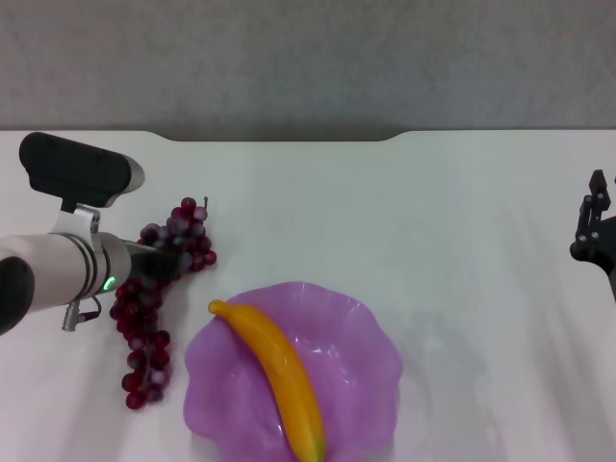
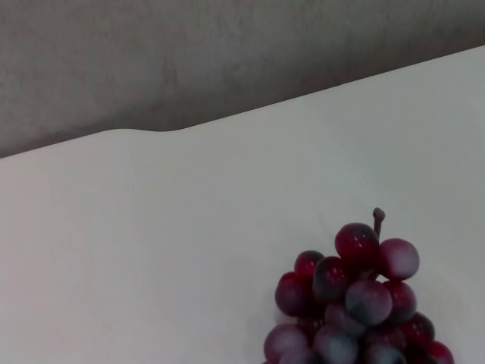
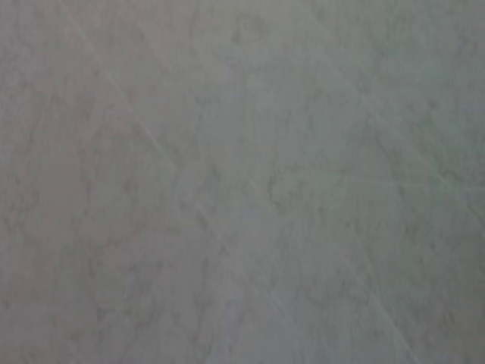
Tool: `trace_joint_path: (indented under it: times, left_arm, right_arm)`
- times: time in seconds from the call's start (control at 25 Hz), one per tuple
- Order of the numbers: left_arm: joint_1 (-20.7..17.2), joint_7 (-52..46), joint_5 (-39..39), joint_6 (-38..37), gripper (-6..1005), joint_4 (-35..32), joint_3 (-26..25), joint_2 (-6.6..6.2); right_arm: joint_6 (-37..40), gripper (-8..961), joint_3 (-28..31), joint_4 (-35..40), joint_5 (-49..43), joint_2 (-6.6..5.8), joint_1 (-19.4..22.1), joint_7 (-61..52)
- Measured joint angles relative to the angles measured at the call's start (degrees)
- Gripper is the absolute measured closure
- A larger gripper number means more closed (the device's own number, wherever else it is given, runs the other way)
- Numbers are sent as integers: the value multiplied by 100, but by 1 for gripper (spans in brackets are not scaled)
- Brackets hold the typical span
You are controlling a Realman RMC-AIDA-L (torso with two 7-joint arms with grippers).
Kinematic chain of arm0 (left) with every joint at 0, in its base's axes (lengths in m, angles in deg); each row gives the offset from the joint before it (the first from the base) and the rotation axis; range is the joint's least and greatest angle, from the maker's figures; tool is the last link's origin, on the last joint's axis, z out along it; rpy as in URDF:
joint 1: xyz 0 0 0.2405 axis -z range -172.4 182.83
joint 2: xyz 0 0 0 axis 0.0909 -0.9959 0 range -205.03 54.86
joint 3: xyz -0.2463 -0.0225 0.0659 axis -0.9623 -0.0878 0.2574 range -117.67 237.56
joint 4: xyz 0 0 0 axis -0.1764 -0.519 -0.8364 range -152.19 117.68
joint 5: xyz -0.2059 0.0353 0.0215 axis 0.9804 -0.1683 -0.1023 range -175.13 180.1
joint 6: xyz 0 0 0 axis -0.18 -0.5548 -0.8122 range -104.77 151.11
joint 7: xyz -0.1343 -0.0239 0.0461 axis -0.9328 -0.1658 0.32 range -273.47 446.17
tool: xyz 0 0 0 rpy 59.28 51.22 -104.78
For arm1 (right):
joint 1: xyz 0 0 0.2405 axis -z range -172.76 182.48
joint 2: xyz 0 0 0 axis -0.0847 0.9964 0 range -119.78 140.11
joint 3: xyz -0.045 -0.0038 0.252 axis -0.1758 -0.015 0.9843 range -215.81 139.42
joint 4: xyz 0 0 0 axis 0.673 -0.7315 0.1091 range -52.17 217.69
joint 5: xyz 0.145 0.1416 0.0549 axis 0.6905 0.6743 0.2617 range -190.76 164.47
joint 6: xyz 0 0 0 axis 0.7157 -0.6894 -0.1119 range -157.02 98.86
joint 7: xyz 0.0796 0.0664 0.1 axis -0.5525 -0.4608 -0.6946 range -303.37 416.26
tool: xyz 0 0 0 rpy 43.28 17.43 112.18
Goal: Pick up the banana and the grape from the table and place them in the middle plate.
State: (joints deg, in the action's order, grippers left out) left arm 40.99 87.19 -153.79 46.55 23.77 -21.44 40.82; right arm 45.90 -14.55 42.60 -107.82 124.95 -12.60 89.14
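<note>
The middle plate (image 1: 371, 380) sits on the white surface (image 1: 433, 231) and serves as the landmark here. The banana (image 1: 281, 375) lies diagonally inside it, one end resting on the plate's far-left rim and the other reaching the near rim. The grape (image 1: 154, 308) lies on the surface just left of the plate, apart from it, its stem end pointing away toward the far edge. The left gripper (image 1: 166, 262) is left of the plate, right over the grape's upper part; whether its fingers are released or clenched cannot be told. The right gripper (image 1: 597, 231) is well to the plate's right, at the view's edge, its fingers partly open.
</note>
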Motion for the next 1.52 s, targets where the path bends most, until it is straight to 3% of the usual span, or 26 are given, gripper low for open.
trace_joint_path:
  times: [1.28, 1.52]
  left_arm:
    - [131, 4, -228, 290, 789, 63, -113, 7]
    - [86, 3, -229, 371, 809, 328, -116, -4]
  right_arm:
    - [-10, 746, 0, 0, -15, -9, -7, 0]
    - [-31, 745, 0, 8, -8, -9, -11, 0]
